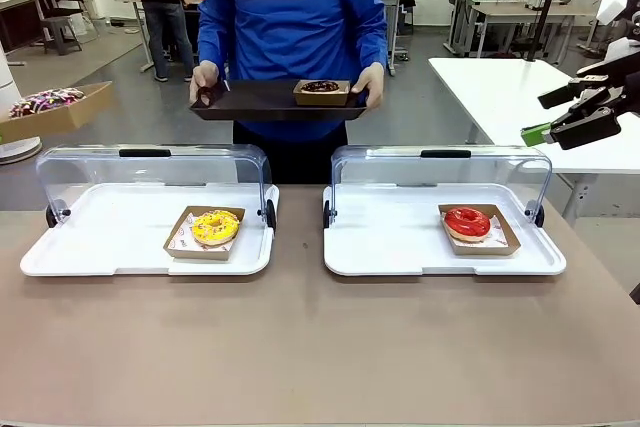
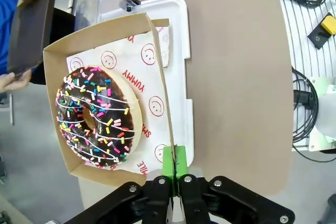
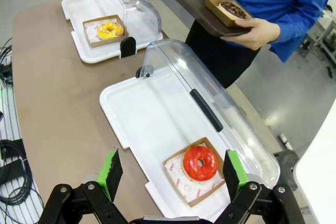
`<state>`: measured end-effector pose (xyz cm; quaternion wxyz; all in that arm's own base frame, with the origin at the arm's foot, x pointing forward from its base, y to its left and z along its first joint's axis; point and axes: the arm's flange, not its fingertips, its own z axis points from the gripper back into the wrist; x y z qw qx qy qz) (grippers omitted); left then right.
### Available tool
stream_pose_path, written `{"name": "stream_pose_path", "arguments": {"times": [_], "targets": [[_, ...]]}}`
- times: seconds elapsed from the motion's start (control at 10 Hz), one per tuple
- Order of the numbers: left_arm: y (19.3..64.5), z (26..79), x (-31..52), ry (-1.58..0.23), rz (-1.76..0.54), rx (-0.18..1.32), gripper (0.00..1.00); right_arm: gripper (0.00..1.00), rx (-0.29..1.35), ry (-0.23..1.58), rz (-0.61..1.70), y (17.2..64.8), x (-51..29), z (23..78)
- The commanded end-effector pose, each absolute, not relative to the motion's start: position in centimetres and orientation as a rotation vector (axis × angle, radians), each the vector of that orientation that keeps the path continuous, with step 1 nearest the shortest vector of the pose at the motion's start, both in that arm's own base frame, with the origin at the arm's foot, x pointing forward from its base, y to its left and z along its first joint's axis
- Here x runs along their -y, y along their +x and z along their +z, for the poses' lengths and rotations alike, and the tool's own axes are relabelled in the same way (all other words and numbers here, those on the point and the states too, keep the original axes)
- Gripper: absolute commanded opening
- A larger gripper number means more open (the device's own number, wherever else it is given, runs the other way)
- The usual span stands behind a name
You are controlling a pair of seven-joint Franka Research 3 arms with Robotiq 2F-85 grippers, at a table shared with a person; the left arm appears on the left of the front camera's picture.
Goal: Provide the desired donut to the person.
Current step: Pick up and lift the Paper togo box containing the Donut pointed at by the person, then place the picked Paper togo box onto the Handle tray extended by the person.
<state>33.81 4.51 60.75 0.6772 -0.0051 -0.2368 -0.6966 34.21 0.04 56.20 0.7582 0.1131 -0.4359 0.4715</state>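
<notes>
Our left claw [image 2: 174,163] pinches the wall of a box [image 2: 94,32] aloft at the table's [image 1: 300,347] left side. It carries the donut [image 2: 97,116], chocolate with white stripes and coloured sprinkles. Our right claw [image 3: 171,169] hangs spread above a red donut [image 3: 200,162]. Beyond raised lids [image 1: 150,172], the person [image 1: 290,17] holds a tray [image 1: 250,102].

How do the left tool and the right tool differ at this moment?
The left tool is shut, while the right tool stands wide open. The left tool pinches the wall of a cardboard box that carries a chocolate sprinkle donut; the right tool holds nothing and hangs above the white tray with the red donut. Both are black with green pads.
</notes>
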Motion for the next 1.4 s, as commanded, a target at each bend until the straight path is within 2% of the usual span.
{"name": "stream_pose_path", "arguments": {"times": [0.0,1.3], "targets": [[33.41,60.78,-4.66,-0.008,-1.561,0.523,0.0,1.0,0.942,0.242,1.015,34.11,-0.11,56.01],[33.41,60.78,-4.66,-0.008,-1.561,0.523,0.0,1.0,0.942,0.242,1.015,34.11,-0.11,56.01]]}}
